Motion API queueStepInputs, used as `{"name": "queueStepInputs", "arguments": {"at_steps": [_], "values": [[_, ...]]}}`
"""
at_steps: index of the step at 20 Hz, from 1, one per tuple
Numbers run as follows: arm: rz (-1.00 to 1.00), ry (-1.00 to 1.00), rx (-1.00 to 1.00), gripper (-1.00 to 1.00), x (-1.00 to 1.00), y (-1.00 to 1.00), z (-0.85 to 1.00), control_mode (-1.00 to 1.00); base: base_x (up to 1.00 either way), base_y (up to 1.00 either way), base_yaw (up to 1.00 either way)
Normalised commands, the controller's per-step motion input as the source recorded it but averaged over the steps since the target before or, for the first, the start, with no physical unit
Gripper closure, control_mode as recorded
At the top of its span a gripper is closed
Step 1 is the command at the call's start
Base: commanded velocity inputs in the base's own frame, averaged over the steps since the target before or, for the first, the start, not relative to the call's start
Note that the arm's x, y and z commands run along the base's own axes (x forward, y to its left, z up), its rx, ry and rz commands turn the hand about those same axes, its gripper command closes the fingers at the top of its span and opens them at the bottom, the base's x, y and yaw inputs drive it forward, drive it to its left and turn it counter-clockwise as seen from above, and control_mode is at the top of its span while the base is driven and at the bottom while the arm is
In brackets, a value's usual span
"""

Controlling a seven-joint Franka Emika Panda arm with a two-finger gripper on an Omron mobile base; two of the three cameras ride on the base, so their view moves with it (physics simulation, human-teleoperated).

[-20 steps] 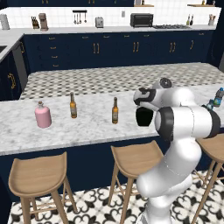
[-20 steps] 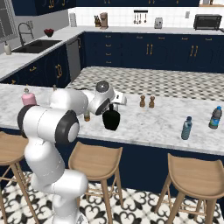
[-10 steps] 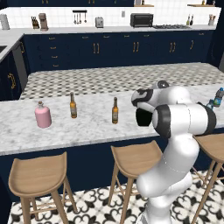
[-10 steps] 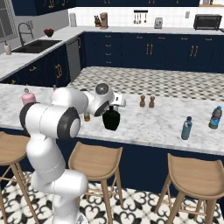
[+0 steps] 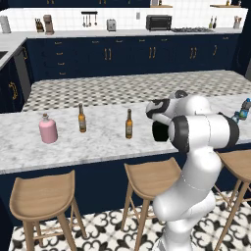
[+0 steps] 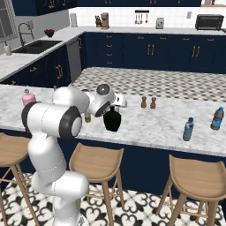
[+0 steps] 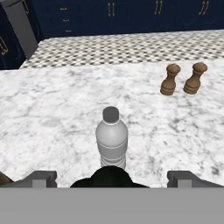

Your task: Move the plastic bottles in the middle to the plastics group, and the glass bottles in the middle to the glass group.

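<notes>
Gripper [image 7: 112, 178] jaws spread wide, hovering just over the black bottle [image 6: 112, 121] on the marble bench [image 6: 163, 128], holding nothing. Grey plastic bottle [image 7: 111, 139] upright just beyond it. Two brown grinders [image 7: 183, 78] further back. Brown beer bottle [image 5: 129, 124] stands mid-bench; pink bottle [image 5: 48, 129] and second beer bottle [image 5: 82, 118] to the left. Blue-capped bottles [image 6: 188, 129] sit far right.

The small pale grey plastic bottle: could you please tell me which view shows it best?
The hand view: the pale grey plastic bottle stands upright and mostly unobstructed, centred behind the black bottle. In both base views the arm hides it.
</notes>
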Motion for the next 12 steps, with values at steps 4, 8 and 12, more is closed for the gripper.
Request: {"name": "queueStepInputs", "arguments": {"at_steps": [4,8,12], "values": [[0.00,0.00,0.00,-1.00,0.00,0.00,0.00,-1.00,0.00,0.00,0.00],[0.00,0.00,0.00,-1.00,0.00,0.00,0.00,-1.00,0.00,0.00,0.00],[0.00,0.00,0.00,1.00,0.00,0.00,0.00,-1.00,0.00,0.00,0.00]]}}
